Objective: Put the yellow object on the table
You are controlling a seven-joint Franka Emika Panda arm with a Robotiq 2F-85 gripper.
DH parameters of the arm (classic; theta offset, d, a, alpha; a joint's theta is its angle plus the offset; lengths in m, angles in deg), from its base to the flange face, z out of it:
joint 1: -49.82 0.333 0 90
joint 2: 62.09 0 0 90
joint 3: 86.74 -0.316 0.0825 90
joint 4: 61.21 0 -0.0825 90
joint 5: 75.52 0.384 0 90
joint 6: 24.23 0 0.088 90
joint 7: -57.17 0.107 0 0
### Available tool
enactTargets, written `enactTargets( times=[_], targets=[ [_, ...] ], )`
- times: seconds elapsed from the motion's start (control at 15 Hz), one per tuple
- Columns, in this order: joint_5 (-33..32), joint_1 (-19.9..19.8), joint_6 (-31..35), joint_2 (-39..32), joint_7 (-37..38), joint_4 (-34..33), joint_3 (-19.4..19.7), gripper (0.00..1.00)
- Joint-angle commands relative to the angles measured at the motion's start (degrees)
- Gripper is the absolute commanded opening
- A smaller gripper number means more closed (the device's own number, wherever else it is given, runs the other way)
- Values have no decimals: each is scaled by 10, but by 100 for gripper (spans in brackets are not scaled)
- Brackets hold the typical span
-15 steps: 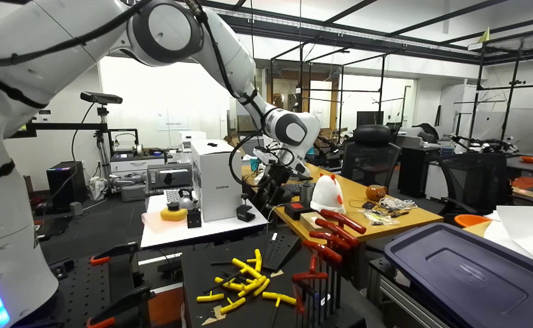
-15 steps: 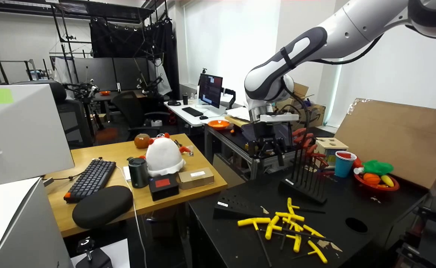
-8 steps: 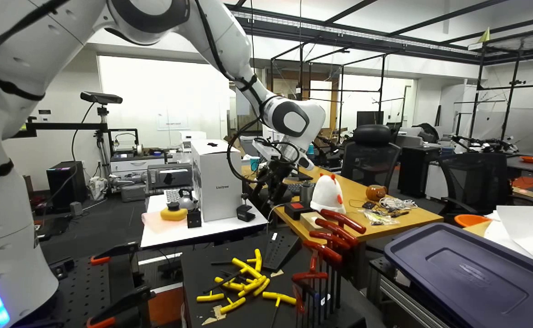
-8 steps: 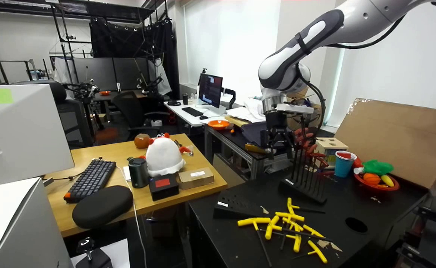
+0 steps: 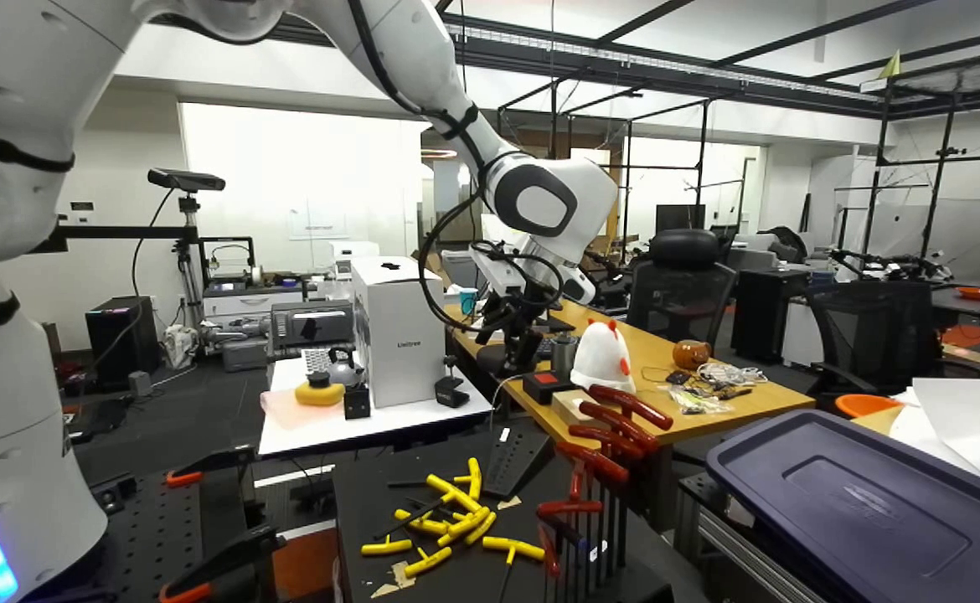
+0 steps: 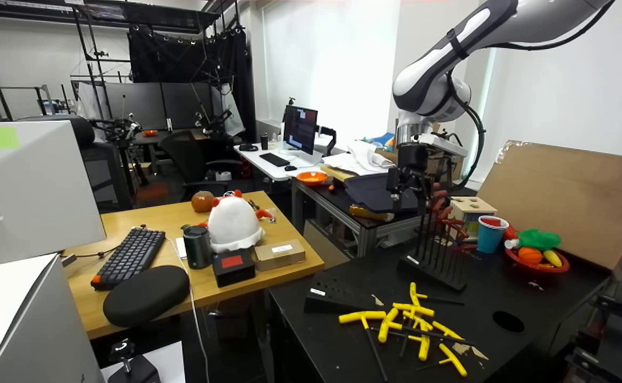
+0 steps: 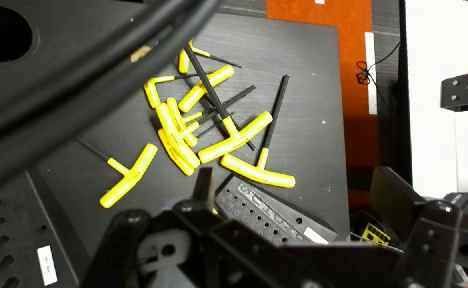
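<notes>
Several yellow T-handle hex keys [image 7: 258, 172] lie in a loose, overlapping pile on the black table [image 6: 502, 290]. Which of them is the yellow object I cannot tell. Both exterior views show the pile too, including a yellow handle [image 5: 513, 548] near the front. My gripper [image 7: 296, 188] is open, its fingers wide apart with nothing held between them. In an exterior view the gripper [image 6: 409, 194] hangs well above the table, over the far side of the pile and close to the upright rack.
A black holed stand [image 7: 266, 224] lies beside the pile. An upright rack [image 6: 433, 271] holds red-handled keys. Farther along stand a blue cup [image 6: 489, 236] and a red bowl [image 6: 537, 268] of toys. A wooden desk [image 5: 741, 410] adjoins. A yellow item [image 5: 320, 394] sits on a white table.
The arm has shifted toward the right in both exterior views, the gripper rising slightly. It stays open. The keys and other objects have not moved.
</notes>
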Motion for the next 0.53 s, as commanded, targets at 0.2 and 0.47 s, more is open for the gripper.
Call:
enactTargets(
  times=[0.2, 0.47],
  targets=[
    [89, -33, 133, 101, -117, 133, 1, 100],
    [93, -31, 196, 140, -129, 188, 10, 100]
  ],
)
